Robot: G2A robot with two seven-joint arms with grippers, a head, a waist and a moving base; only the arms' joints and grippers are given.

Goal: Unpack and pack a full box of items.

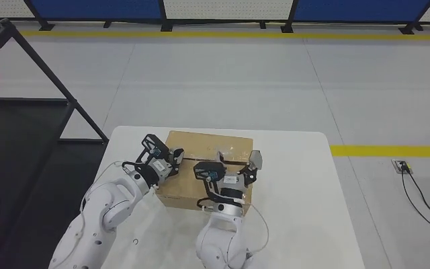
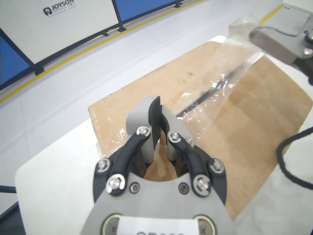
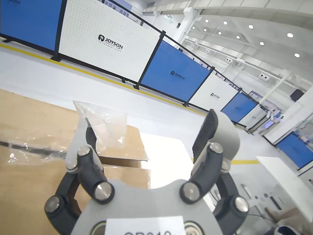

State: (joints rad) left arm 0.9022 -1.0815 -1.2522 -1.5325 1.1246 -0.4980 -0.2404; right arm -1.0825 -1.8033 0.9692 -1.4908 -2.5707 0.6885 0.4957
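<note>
Cardboard box (image 1: 208,144) sits closed on the white table (image 1: 302,202), towards its far side, with both arms over it. Writing: a few faint handwritten marks (image 2: 187,78) on the box top, too thin to read for sure. The blue and white fence panels (image 3: 110,47) carry a printed logo. A white label (image 2: 159,226) on each gripper base is cut off at the frame edge. Clear tape (image 2: 234,57) runs along the dark centre seam (image 2: 207,94), then peels up off the box and ends stuck to one finger (image 2: 269,43) of the right gripper. Left gripper (image 2: 156,113) is at the middle of the box's left edge with its pads pressed together; whether anything is pinched between them cannot be told. Right gripper (image 3: 149,121) has its jaws spread wide, nothing between them, with crumpled tape (image 3: 105,121) clinging to the outside of one finger. The top view places the left gripper (image 1: 177,156) at the box's left end and the right gripper (image 1: 228,168) over its near right part. That view barely resolves the tape. The left wrist view shows the lifted strip and the marks. The right wrist view shows the tape end wrapped on the finger and a box flap edge (image 3: 122,158) beneath.
</note>
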